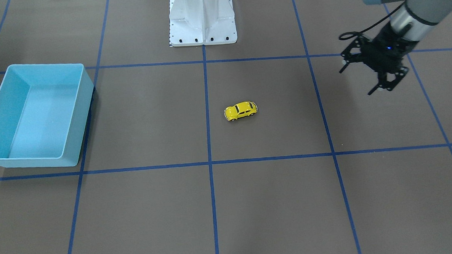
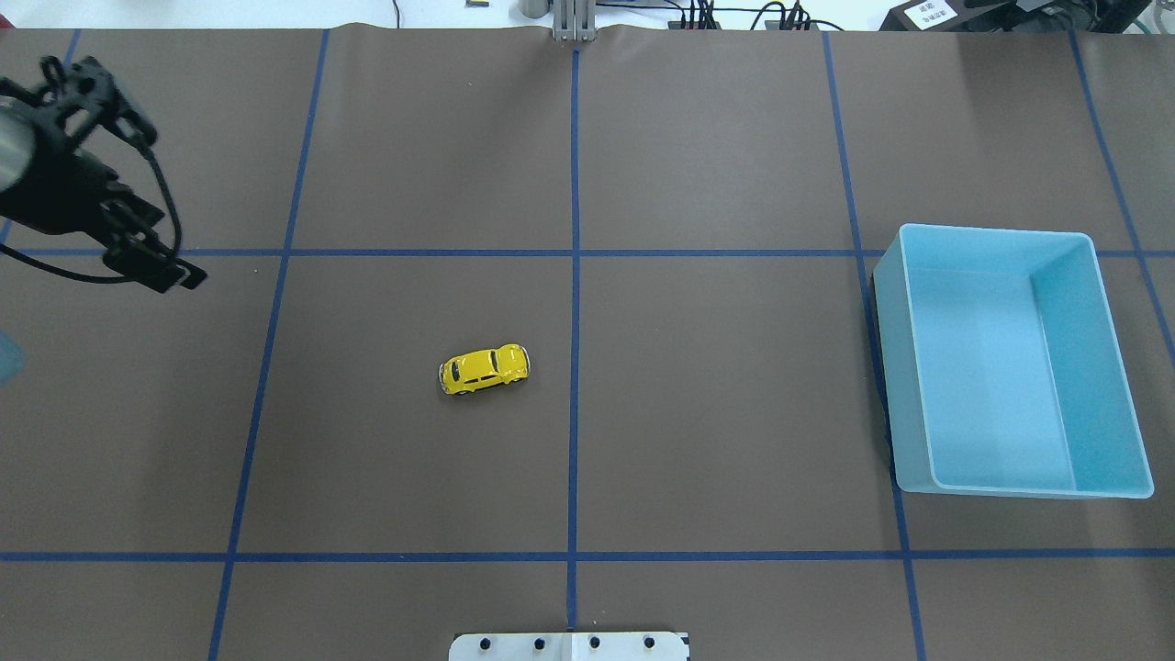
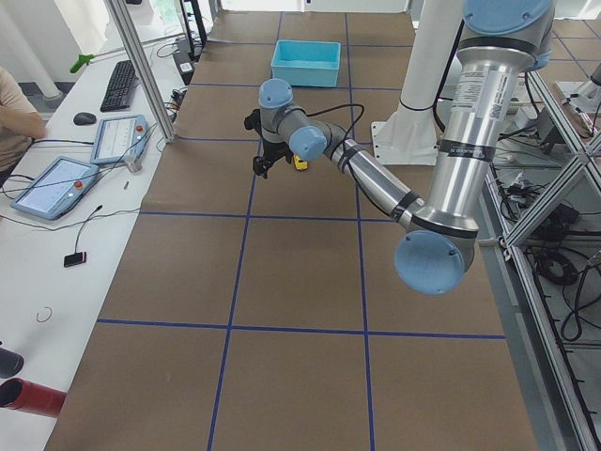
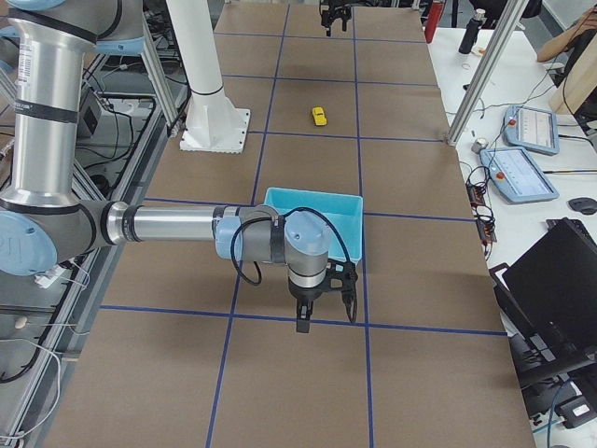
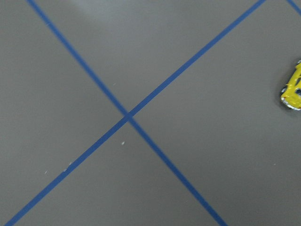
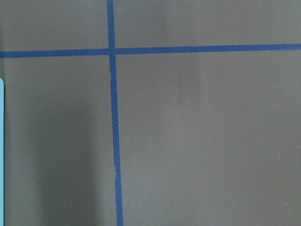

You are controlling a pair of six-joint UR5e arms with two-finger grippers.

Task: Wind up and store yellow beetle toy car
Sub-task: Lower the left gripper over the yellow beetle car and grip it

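Observation:
The yellow beetle toy car (image 1: 241, 110) stands on its wheels on the brown mat near the table's middle (image 2: 485, 368). It also shows at the right edge of the left wrist view (image 5: 294, 89). My left gripper (image 1: 361, 79) is open and empty, hovering well off to the car's side (image 2: 174, 207). The light blue bin (image 1: 78, 110) sits empty on the opposite side of the table (image 2: 886, 367). My right gripper (image 4: 326, 320) shows only in the exterior right view, just beyond the bin (image 4: 312, 201); I cannot tell whether it is open or shut.
The white robot base (image 1: 202, 17) stands at the table's edge behind the car. Blue tape lines (image 2: 574, 275) divide the mat into squares. A side desk with tablets (image 3: 56, 183) and a keyboard runs along the far edge.

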